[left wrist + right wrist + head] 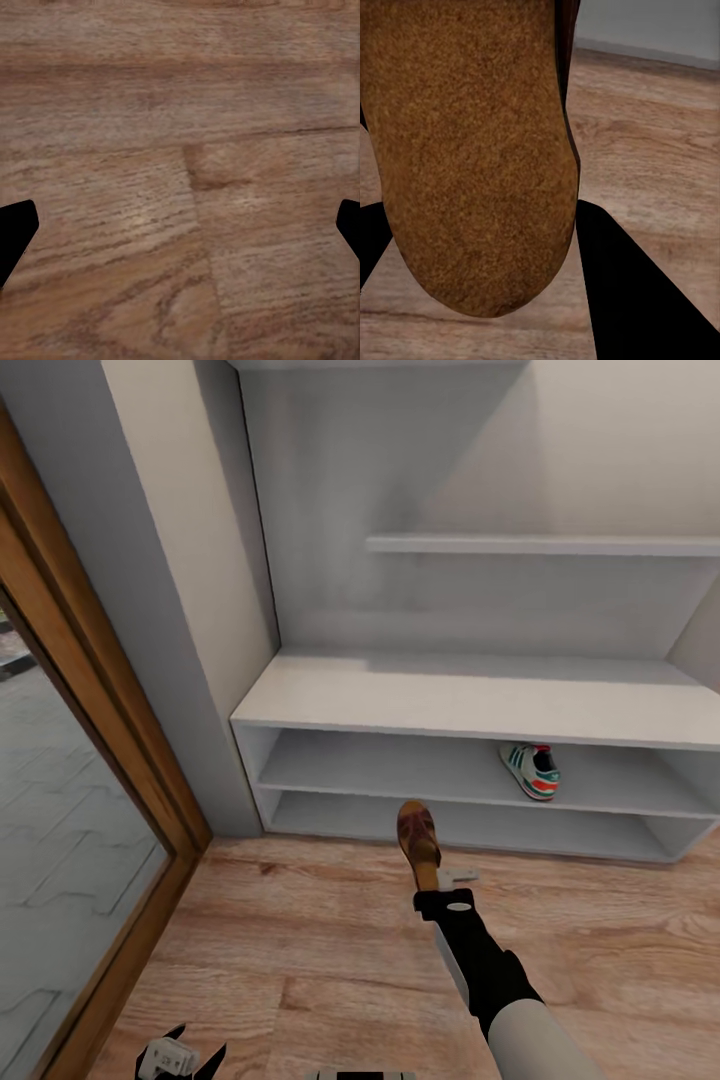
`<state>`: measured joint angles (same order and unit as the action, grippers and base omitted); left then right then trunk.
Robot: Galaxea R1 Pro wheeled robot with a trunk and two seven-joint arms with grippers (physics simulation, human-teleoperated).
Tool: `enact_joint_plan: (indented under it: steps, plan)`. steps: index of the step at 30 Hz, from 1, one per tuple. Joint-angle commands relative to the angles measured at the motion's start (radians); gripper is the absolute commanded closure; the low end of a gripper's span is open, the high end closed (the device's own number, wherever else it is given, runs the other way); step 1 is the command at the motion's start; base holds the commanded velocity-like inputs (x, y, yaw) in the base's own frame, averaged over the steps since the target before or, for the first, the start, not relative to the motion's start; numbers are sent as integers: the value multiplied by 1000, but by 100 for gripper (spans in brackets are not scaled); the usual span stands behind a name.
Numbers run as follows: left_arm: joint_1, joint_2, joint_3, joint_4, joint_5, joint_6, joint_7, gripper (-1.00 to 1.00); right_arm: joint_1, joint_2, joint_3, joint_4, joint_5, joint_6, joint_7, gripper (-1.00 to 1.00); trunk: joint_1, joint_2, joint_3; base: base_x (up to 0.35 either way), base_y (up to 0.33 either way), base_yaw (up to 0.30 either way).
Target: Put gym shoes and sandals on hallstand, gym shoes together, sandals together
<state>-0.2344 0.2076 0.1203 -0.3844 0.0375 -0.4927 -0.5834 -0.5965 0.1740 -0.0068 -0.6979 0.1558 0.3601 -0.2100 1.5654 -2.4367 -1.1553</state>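
Observation:
My right gripper (437,880) is shut on the heel of a dark-brown sandal (417,840) and holds it above the corridor floor (300,940), just in front of the hallstand (480,700). The right wrist view looks at the sandal's tan sole (472,150) between the dark fingers (637,300). One gym shoe (530,770), white with green stripes and an orange heel, lies on the hallstand's upper open shelf at the right. My left gripper (180,1057) hangs low at the picture's bottom left, open over bare planks (180,180). The other sandal and gym shoe are out of view.
A wood-framed glass door or mirror (70,810) runs along the left side, with a grey wall pier (190,610) between it and the hallstand. The wide bench top (480,695) and a wall shelf (540,545) above it are bare.

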Motion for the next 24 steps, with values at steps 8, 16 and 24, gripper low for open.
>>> enact_joint_plan:
  steps: [8,16,24]
  plan:
    - [-1,-1,6,1,4,2,-10,-100,-1,1,-4,-37,4,35,-28,100,0,0,-1,153,0,1]
    - [-1,-1,7,1,4,3,-9,-100,-27,1,1,-143,-308,190,-244,100,0,0,-1,84,0,0]
    - [-1,-1,7,1,4,3,-9,-100,-32,1,7,-143,-370,198,-295,100,0,0,-1,3,0,0]
